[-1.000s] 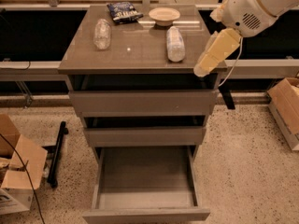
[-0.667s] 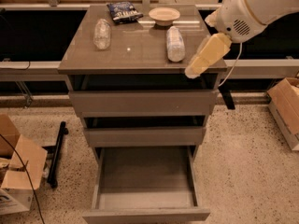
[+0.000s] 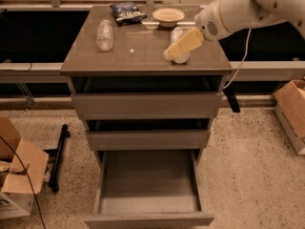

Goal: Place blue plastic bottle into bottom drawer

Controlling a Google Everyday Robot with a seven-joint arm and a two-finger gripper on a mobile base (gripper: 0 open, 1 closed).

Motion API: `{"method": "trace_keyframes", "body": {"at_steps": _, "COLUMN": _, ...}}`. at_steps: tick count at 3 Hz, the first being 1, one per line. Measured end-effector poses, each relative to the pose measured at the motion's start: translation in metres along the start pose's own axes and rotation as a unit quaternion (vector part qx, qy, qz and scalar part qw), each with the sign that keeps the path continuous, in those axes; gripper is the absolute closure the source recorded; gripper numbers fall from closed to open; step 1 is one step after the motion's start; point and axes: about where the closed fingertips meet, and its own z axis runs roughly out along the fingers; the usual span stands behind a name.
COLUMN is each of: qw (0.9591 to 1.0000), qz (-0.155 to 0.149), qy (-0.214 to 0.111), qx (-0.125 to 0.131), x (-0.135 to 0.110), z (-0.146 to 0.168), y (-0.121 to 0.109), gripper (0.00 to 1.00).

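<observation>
The blue plastic bottle (image 3: pixel 177 33) lies on the cabinet top (image 3: pixel 138 56), right of centre, with a pale label round its middle. My gripper (image 3: pixel 182 45), tan-coloured on a white arm, reaches in from the upper right and sits directly over the bottle, covering most of it. Whether it touches the bottle cannot be told. The bottom drawer (image 3: pixel 148 218) is pulled out wide at the foot of the cabinet, and its grey interior holds nothing. The two shallower drawers above it are slightly ajar.
A shorter crinkled clear bottle (image 3: pixel 105 35) lies on the left of the top. A dark snack bag (image 3: pixel 127 12) and a pale bowl (image 3: pixel 168 15) sit at the back. Cardboard boxes stand on the floor at left (image 3: pixel 19 175) and right (image 3: pixel 290 113). A black bar (image 3: pixel 58 156) lies left of the drawer.
My gripper has moved left and slightly down, from beyond the cabinet's right edge to over the blue plastic bottle. The bottle and drawers have not moved.
</observation>
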Motion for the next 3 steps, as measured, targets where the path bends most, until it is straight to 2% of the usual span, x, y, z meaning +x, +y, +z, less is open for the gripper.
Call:
{"method": "trace_keyframes", "body": {"at_steps": 1, "qw": 0.9993, "qz": 0.031, "qy": -0.016, "qx": 0.012, "x": 0.002, "z": 0.036, "y": -0.032, "gripper": 0.0}}
{"method": "trace_keyframes", "body": {"at_steps": 2, "qw": 0.9992, "qz": 0.033, "qy": -0.017, "qx": 0.012, "x": 0.003, "z": 0.039, "y": -0.034, "gripper": 0.0}}
{"method": "trace_keyframes", "body": {"at_steps": 3, "qw": 0.9976, "qz": 0.066, "qy": -0.007, "qx": 0.017, "x": 0.022, "z": 0.054, "y": -0.034, "gripper": 0.0}}
